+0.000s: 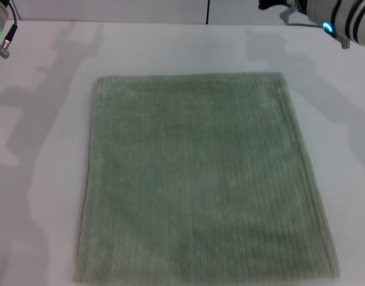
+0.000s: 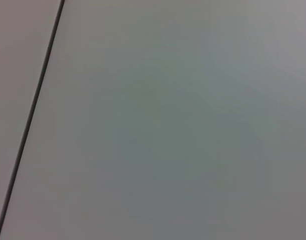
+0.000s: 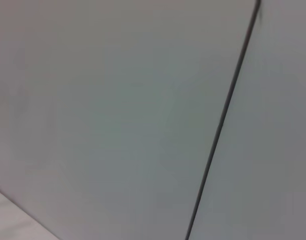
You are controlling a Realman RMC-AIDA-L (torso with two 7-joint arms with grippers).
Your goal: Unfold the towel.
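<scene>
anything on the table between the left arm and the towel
Nothing: in the head view only bare white table and shadow lies between the left arm and the towel.

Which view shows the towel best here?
The head view: the towel lies flat on the table, nearly all of it in frame. Both wrist views show none of it, only a plain pale surface with a dark line.

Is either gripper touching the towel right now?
Apart. The head view shows the towel lying flat on the table, with the left arm and right arm raised at the far corners, bare table between them and the cloth.
</scene>
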